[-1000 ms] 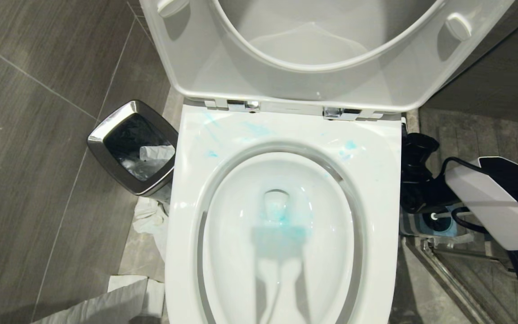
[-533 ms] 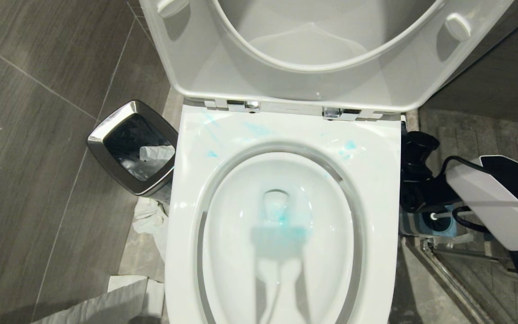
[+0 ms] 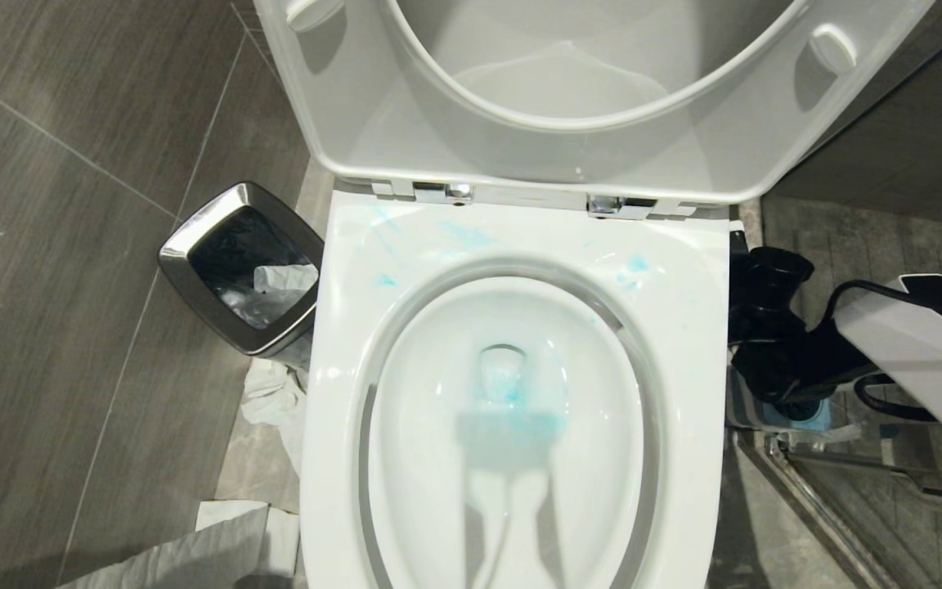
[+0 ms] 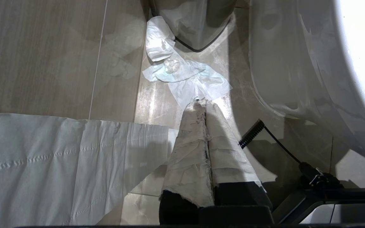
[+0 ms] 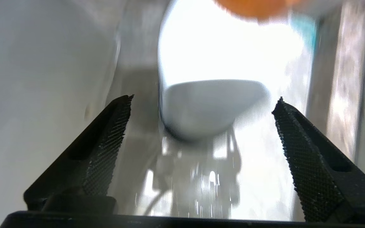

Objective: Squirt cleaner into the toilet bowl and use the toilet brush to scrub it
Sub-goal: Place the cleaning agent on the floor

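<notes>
The white toilet bowl (image 3: 684,343) fills the middle of the head view, with its seat and lid up. Cleaner shows as pale blue smears (image 3: 471,237) on the back rim and as a blue tint in the water (image 3: 512,393). My right arm (image 3: 921,360) reaches down beside the bowl's right side, and its black hand (image 3: 773,327) hangs over the blue holder (image 3: 813,415). The toilet brush is hidden behind that hand. My right gripper (image 5: 204,98) is open, and a blurred white rounded object (image 5: 208,107) lies beyond its fingers. My left gripper (image 4: 203,102), wrapped in white tape, is shut and hangs over the floor left of the bowl.
A square steel-rimmed bin (image 3: 185,245) stands left of the toilet, with crumpled tissue (image 3: 275,397) on the floor by it. A long paper sheet (image 4: 59,158) lies on the tiles. A metal rail (image 3: 831,507) runs along the floor on the right. The raised lid (image 3: 356,123) overhangs the back rim.
My right arm has shifted a little to the right. Its black hand now covers the white brush tip that showed in the blue holder.
</notes>
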